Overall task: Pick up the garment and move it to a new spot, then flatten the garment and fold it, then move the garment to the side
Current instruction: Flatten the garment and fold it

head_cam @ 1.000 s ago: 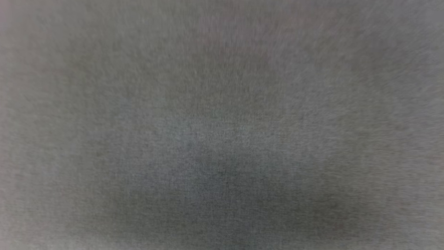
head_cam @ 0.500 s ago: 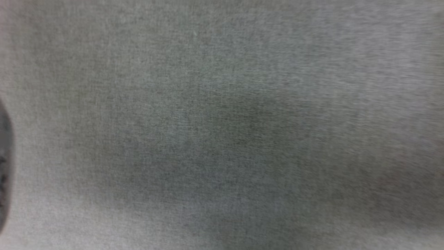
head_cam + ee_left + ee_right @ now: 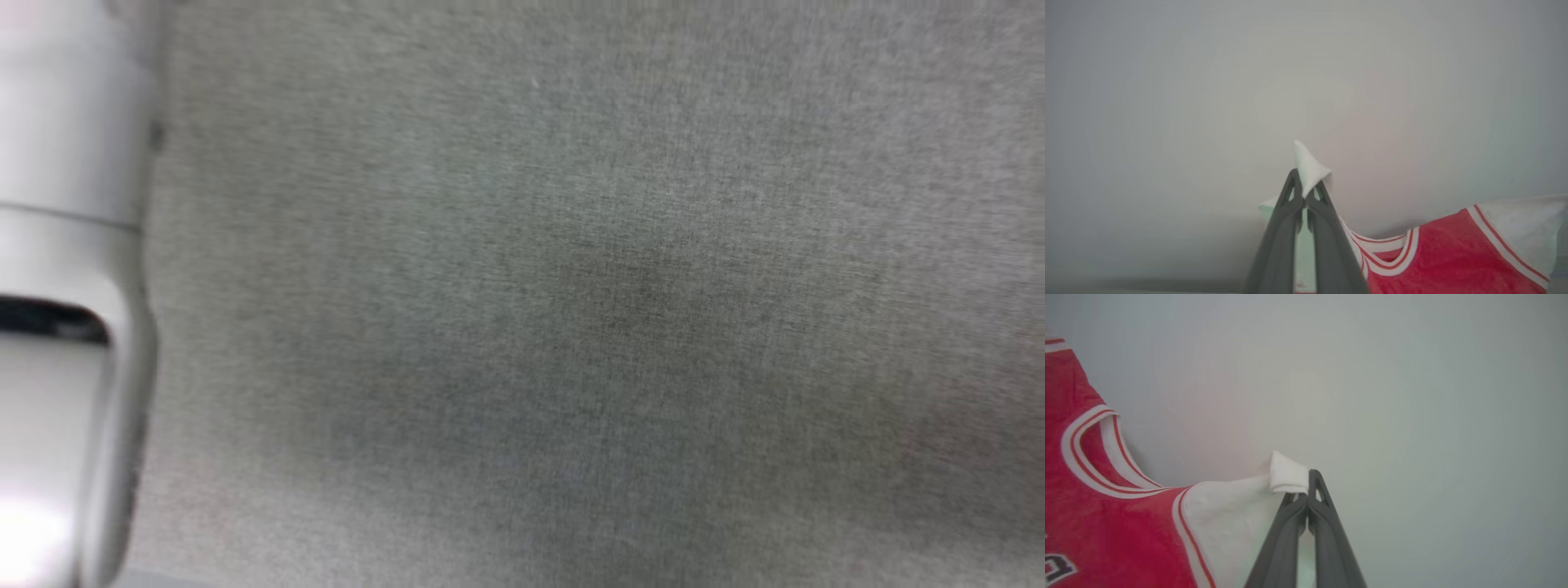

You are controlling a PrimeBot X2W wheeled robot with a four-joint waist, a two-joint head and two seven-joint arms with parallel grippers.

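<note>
Left gripper (image 3: 1304, 192) was clamped hard on a white sleeve tip (image 3: 1309, 165), with only a small peak of cloth poking past the fingertips. Same story on the right gripper (image 3: 1306, 490): it was pinched shut on the opposite sleeve (image 3: 1288, 477). The red jersey T-shirt (image 3: 1445, 253) was strung between the two, its striped collar (image 3: 1392, 245) sagging in the middle.

Here was the worry, to my eye. Those were thin bites, right at the sleeve ends. A sharp pull apart or a quick swing could tug the stretchy jersey clean out of one pinch. Then the whole shirt would dangle from one arm and bunch up. Too little tension and that slack collar would likely lay down creased (not much use for folding).

As for pose, each wrist looked along closed fingers toward a plain pale background, with the shirt trailing off toward the other arm. From the head view, a pale forearm (image 3: 65, 327) sat close at the left edge over a grey woven surface (image 3: 612, 286). Whether the shirt touched that surface, I couldn't tell.
</note>
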